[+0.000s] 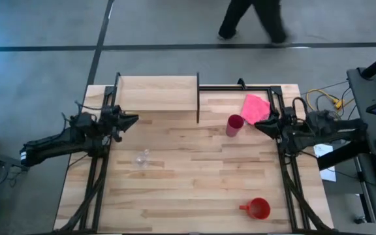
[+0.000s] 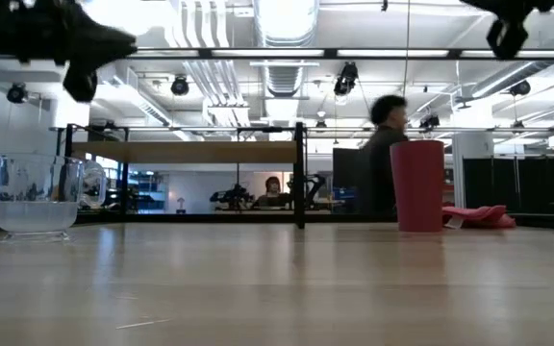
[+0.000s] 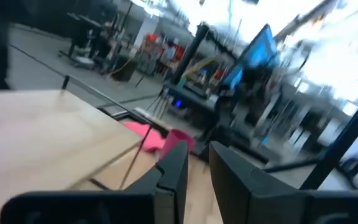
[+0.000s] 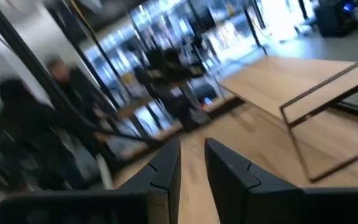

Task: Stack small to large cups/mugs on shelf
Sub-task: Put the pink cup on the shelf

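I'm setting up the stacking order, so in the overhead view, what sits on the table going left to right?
Left gripper → clear glass cup → shelf → magenta-pink tumbler → right gripper. The pink cloth and red mug overlap these in left-right position, so I left them out.

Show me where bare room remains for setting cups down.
The shelf board is bare end to end. Bare tabletop runs from the glass cup to the red mug. It is crowded at the far right, where the pink tumbler stands by the pink cloth.
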`<action>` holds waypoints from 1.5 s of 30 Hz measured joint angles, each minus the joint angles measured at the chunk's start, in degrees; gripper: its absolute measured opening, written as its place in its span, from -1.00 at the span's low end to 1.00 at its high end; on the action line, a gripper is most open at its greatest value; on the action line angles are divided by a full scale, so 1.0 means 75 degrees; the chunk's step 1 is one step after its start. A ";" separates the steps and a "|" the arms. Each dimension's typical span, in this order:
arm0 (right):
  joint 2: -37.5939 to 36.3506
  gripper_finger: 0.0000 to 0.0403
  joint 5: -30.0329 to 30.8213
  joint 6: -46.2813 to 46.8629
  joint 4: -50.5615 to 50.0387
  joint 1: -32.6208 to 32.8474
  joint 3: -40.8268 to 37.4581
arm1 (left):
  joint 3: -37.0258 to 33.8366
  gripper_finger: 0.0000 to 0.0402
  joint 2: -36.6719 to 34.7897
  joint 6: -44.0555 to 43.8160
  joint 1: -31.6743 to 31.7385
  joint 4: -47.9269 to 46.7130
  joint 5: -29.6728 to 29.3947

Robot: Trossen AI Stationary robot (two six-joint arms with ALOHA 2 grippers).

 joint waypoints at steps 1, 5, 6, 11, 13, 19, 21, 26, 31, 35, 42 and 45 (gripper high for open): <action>0.0345 -0.66 -0.0004 -0.0262 -0.0384 0.0000 0.0432 | 0.0412 -0.74 0.0258 0.0294 0.0000 -0.0384 -0.0003; 0.1587 -0.66 0.0001 -0.1592 -0.1950 0.0000 0.2207 | 0.2146 -0.74 0.1454 0.1586 0.0003 -0.1882 -0.0070; 0.1843 -0.66 0.0006 -0.1871 -0.2219 0.0000 0.2581 | 0.2552 -0.74 0.1732 0.1935 0.0003 -0.2074 -0.0070; 0.2964 -0.66 0.0040 -0.2869 -0.3058 0.0000 0.4188 | 0.4325 -0.74 0.2638 0.3680 0.0003 -0.2200 -0.0115; 0.3309 -0.66 0.0044 -0.2978 -0.3345 0.0000 0.4767 | 0.4931 -0.74 0.2880 0.4228 0.0003 -0.2163 -0.0128; 0.4074 -0.66 0.0063 -0.3007 -0.4373 -0.0003 0.6235 | 0.6107 -0.74 0.3304 0.4324 0.0009 -0.2127 -0.0200; 0.4253 -0.66 0.0063 -0.2841 -0.4845 -0.0003 0.6579 | 0.6210 -0.74 0.3334 0.4324 0.0009 -0.2127 -0.0295; 0.4602 -0.58 0.0063 -0.2407 -0.5882 -0.0003 0.6983 | 0.6118 -0.74 0.3243 0.4317 0.0006 -0.2136 -0.0315; 0.4935 -0.44 0.0064 -0.2057 -0.6608 -0.0006 0.6823 | 0.5968 -0.74 0.3244 0.4297 0.0006 -0.2152 -0.0315; 0.5324 -0.38 0.0063 -0.1525 -0.7104 -0.0006 0.6493 | 0.5941 -0.74 0.3298 0.4295 0.0006 -0.2144 -0.0312; 0.6157 -0.39 0.0063 -0.1200 -0.7063 -0.0006 0.5649 | 0.5951 -0.74 0.3374 0.3922 0.0006 -0.2130 -0.0309; 0.6539 -0.42 0.0102 -0.1262 -0.7056 -0.0009 0.5322 | 0.5948 -0.74 0.3379 0.3711 0.0006 -0.2136 -0.0306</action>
